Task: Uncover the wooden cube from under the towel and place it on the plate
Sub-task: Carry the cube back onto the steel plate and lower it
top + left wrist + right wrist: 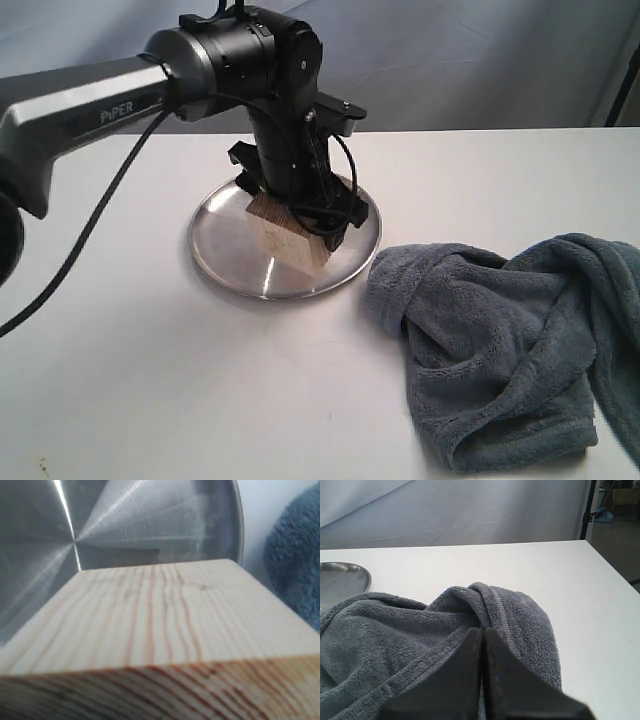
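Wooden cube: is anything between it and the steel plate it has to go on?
Nothing visible. The left gripper holds the pale wooden cube over bare surface of the round stainless-steel plate. The fluffy grey-blue towel lies beside the plate, not on it.

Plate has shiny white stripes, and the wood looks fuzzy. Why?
Left wrist view: glare streaks fan across the brushed plate, and the near edge of the cube is too close, so it blurs. Exterior view: one fainter streak on the plate. Right wrist view: the right gripper is blurred close up, the towel sharper.
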Controlling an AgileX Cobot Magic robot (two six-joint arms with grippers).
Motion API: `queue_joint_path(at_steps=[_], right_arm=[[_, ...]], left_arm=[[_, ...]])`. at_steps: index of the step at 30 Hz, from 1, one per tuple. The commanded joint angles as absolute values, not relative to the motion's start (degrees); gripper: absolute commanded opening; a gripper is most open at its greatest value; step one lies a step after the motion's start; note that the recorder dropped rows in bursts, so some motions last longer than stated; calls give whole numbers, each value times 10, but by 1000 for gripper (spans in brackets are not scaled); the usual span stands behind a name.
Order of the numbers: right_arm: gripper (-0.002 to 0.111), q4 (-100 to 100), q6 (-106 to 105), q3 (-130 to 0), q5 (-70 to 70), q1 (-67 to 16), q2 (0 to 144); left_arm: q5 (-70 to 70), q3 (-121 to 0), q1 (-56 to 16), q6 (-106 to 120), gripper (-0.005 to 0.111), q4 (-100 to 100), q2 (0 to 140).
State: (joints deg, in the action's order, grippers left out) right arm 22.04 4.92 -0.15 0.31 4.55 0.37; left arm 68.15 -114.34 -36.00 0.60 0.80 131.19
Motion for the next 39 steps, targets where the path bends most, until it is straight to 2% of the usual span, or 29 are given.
queue_joint_path(at_steps=[1, 9, 17, 21, 24, 39], right_arm=[[3, 223, 51, 0, 10, 45, 0], [3, 223, 51, 0, 10, 45, 0], [3, 223, 51, 0, 10, 45, 0], [3, 223, 51, 0, 10, 45, 0], [3, 223, 51, 0, 10, 45, 0], [3, 223, 51, 0, 10, 45, 0]], left_arm=[[700, -1226, -331, -15, 0, 17, 1357], [698, -1256, -287, -13, 0, 5, 1409], [678, -1256, -279, -12, 0, 7, 1422], [680, -1256, -279, -14, 4, 7, 1422], [697, -1256, -279, -14, 14, 4, 1422], [692, -1256, -279, -55, 77, 11, 1422]])
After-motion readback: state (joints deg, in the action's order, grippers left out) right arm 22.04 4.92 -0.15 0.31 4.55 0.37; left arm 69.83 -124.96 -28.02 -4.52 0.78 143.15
